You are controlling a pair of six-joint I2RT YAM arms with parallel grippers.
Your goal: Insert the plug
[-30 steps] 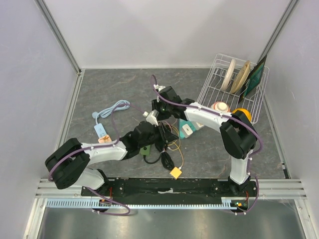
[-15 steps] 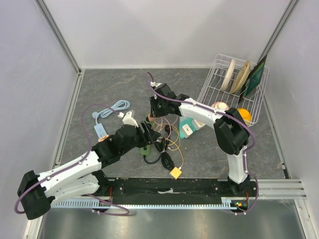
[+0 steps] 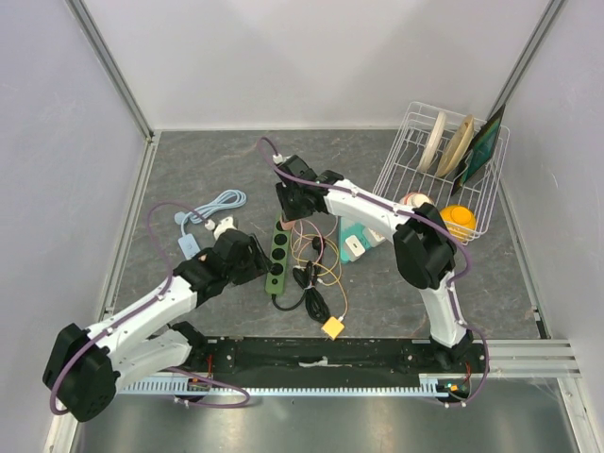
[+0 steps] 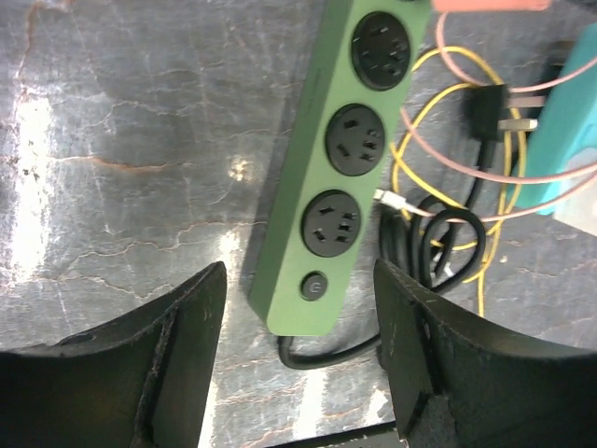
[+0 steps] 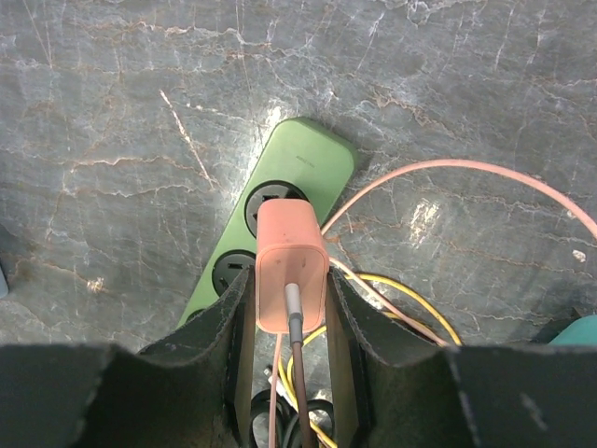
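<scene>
Salmon-pink plug [image 5: 291,266] is gripped by the closed right gripper [image 5: 291,285] and poised over the far end of the green power strip [image 5: 312,154] — its long axis runs away from the arm bases. The left gripper [image 4: 298,280] is open but closing, empty, over the switch end.

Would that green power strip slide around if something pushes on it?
Likely yes: the strip lies flat on a smooth table, seemingly unfastened. It looks rigid, so it would shift whole, and too low to tip.
</scene>
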